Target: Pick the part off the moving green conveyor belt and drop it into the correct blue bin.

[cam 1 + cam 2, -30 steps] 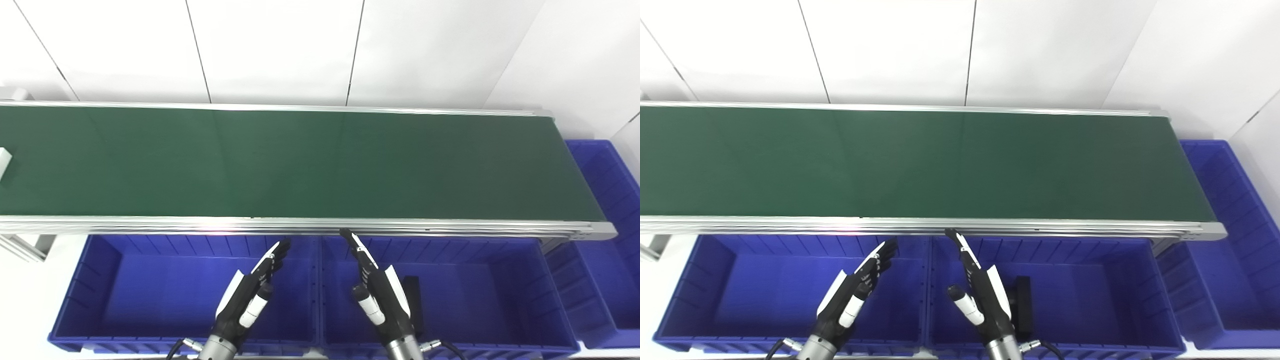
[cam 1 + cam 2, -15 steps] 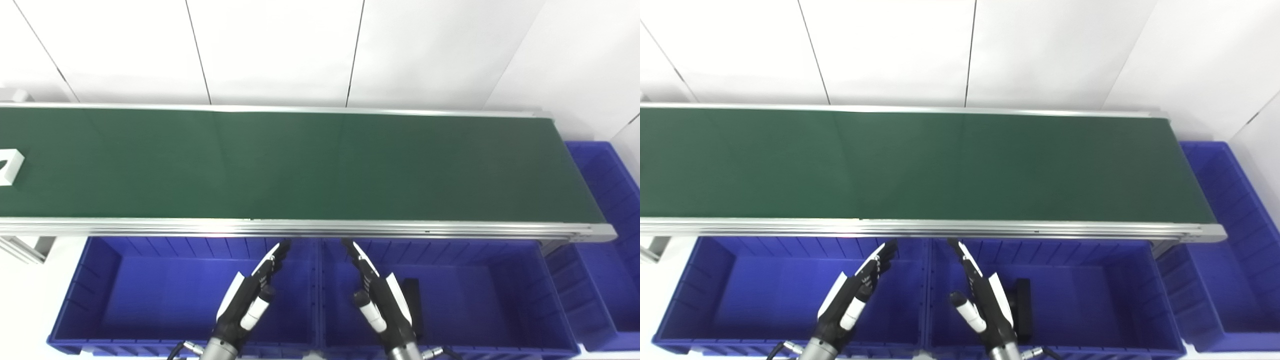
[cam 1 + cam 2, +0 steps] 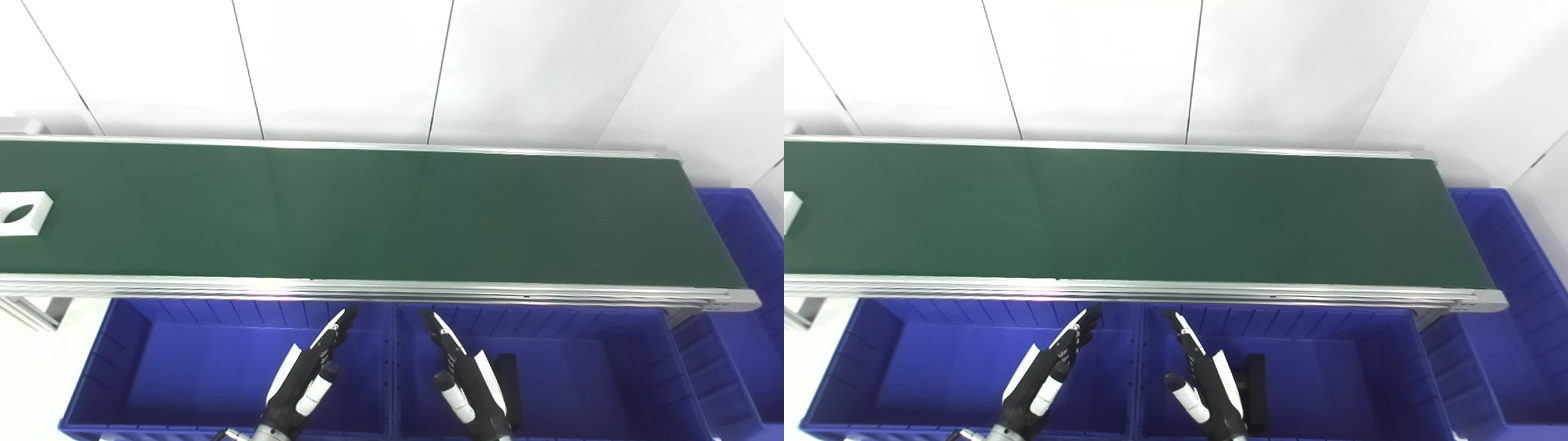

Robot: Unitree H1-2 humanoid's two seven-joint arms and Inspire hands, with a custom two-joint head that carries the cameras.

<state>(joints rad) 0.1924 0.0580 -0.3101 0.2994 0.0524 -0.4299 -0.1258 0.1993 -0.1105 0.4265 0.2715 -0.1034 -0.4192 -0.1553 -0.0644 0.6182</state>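
A white square part with a round hole lies on the green conveyor belt at its far left; in the right eye view only its edge shows. My left hand is open, fingers straight, above the left blue bin. My right hand is open too, above the middle blue bin. Both hands hold nothing and sit below the belt's near rail. A black part lies in the middle bin, partly hidden by the right hand.
A third blue bin stands past the belt's right end. The belt's aluminium rail runs between the hands and the belt. White wall panels stand behind.
The white part has travelled rightward into view on the belt. The whole picture has shifted down as the camera moved; both hands sit lower in the frame, still open.
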